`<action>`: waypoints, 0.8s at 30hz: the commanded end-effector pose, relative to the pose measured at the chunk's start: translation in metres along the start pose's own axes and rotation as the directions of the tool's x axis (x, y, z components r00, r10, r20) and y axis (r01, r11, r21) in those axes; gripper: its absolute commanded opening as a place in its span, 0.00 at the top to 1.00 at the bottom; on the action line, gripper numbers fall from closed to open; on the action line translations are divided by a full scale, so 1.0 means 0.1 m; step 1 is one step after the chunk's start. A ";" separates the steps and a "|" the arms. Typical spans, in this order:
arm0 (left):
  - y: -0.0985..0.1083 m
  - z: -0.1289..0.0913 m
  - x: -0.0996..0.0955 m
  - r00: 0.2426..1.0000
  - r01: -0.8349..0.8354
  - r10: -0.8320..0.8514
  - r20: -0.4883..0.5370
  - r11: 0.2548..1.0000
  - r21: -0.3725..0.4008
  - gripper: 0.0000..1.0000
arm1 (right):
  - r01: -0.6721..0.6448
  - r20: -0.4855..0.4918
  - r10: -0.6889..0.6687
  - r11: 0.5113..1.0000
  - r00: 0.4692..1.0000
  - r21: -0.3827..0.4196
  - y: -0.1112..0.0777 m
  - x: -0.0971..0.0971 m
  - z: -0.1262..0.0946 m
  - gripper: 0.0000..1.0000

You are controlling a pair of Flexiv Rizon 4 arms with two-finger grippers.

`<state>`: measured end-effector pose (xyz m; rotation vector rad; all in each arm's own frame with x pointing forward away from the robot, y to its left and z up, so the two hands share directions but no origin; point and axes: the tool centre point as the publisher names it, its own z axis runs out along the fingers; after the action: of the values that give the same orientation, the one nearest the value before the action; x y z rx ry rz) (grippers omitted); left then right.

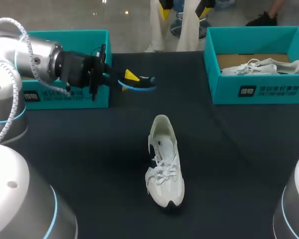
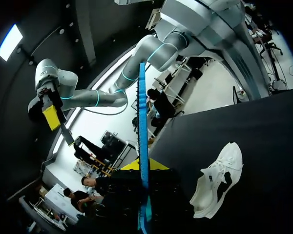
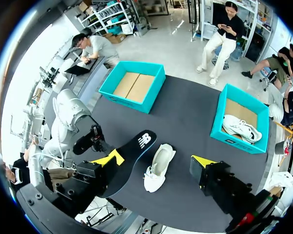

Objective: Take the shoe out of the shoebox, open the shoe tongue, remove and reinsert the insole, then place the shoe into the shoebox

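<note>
1. As I judge it, the insole is out and putting it back comes next. My left gripper [image 1: 130, 77] is clamped on the thin black insole with a bright blue edge [image 1: 142, 83]. It holds the insole in the air over the far left part of the black table [image 1: 89, 149], just to the right of the teal cardboard shoebox [image 1: 65, 97] at the far left corner.
2. The white lace-up trainer [image 1: 164, 164] stands upright at the table's middle, well apart from the insole. Its toe points to the near edge and its open collar to the far edge.
3. My right gripper [image 3: 156, 159] hangs high above the table, fingers spread wide, holding nothing.
4. The next move probably calls for aligning the insole with the collar and sliding it in toe first, perhaps with my right gripper steadying the trainer.
5. The left wrist view shows the insole [image 2: 142, 122] edge-on, a blue line pinched between my yellow tips.
6. Only the right wrist view shows the insole's broad black face [image 3: 134, 151] and the near box's bare cardboard floor.
7. A second teal shoebox [image 1: 259, 89] at the far right corner holds another white shoe [image 1: 261, 67].
</note>
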<state>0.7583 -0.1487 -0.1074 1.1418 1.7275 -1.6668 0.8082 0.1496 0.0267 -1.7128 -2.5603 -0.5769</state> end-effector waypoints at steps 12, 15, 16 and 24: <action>0.08 -0.11 0.20 0.868 -0.494 0.496 0.024 0.868 -0.043 1.00 | -0.001 0.001 0.001 1.000 1.000 0.002 0.01 0.00 0.00 0.00; 0.05 -0.08 0.23 0.854 -0.518 0.520 -0.003 0.852 -0.073 1.00 | -0.001 0.001 0.001 1.000 1.000 0.002 0.01 0.00 0.00 0.00; 0.02 -0.07 0.23 0.862 -0.506 0.507 -0.008 0.859 -0.079 1.00 | -0.001 0.001 0.001 1.000 1.000 0.002 0.01 0.00 0.00 0.00; 0.02 -0.07 0.23 0.862 -0.506 0.507 -0.008 0.859 -0.079 1.00 | -0.001 0.001 0.001 1.000 1.000 0.002 0.01 0.00 0.00 0.00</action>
<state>0.7520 -0.1380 -0.1264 1.4000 1.3106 -1.2687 0.8082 0.1497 0.0267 -1.7127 -2.5604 -0.5770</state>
